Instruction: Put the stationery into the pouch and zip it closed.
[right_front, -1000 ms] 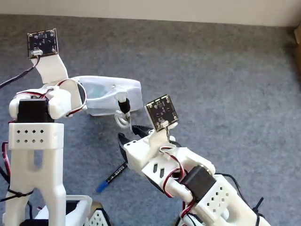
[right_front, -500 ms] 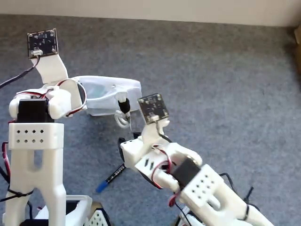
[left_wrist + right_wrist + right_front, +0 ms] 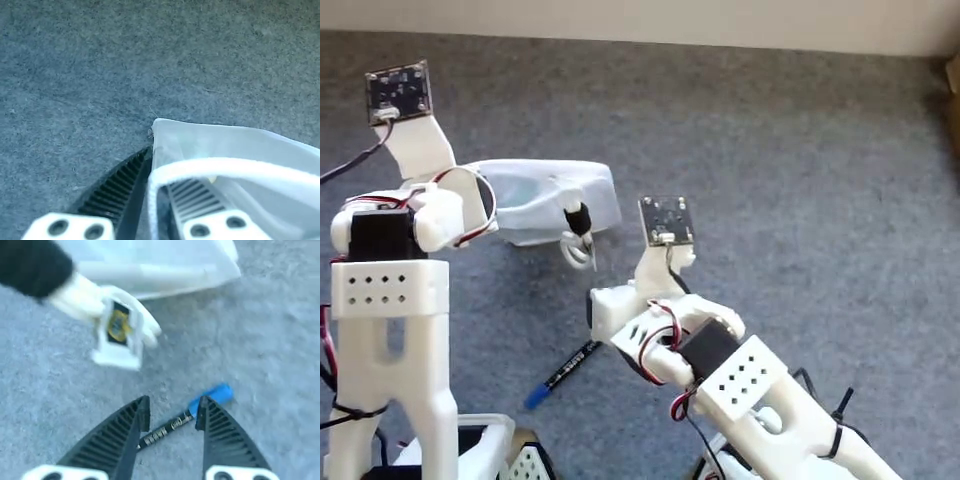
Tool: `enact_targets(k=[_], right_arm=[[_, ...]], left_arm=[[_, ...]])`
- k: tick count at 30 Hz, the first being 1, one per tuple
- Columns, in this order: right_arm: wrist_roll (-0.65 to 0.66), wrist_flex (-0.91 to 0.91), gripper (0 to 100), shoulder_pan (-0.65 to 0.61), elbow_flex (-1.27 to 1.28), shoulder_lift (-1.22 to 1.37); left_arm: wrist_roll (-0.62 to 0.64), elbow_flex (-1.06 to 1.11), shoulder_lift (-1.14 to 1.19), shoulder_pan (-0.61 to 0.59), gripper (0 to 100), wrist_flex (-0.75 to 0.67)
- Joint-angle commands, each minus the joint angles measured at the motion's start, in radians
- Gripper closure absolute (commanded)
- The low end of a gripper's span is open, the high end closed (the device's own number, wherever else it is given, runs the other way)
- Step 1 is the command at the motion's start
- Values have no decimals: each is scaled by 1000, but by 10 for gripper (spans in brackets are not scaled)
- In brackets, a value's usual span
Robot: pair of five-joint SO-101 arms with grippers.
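A white translucent pouch [image 3: 545,200] lies on the grey carpet, and my left gripper [image 3: 152,155] is shut on its edge [image 3: 200,167]. A black-and-white pull [image 3: 578,230] hangs off the pouch's near side. A black pen with a blue cap [image 3: 563,375] lies on the carpet in front of the pouch. My right gripper [image 3: 173,401] is open just above the pen [image 3: 172,427], one black finger on either side of the barrel, not touching it. In the right wrist view the pouch [image 3: 160,265] lies beyond the pen.
The left arm's white tower [image 3: 390,330] stands at the left, and the right arm's body [image 3: 740,385] crosses the lower middle. Bare grey carpet [image 3: 800,180] spreads to the right and back. A pale wall edge [image 3: 720,20] runs along the far side.
My right arm has swung and lowered so that its open gripper now straddles the pen. The left arm has shifted slightly up and left, pulling the pouch with it.
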Motion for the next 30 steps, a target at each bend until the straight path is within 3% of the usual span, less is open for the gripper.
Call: enact_targets(k=[1,5,23,30], right_arm=[[-89,111,849,16,-85,7],[-133,140,849,15,-85,8],[-129,-96,849,15,38,18],[-133,-153,849,27,30,282]], left_arm=[[29,70,48,-61,993,-37],[31,68,48,-61,993,-37],[28,70,48,-56,993,-37],[28,70,48,-56,993,-37]])
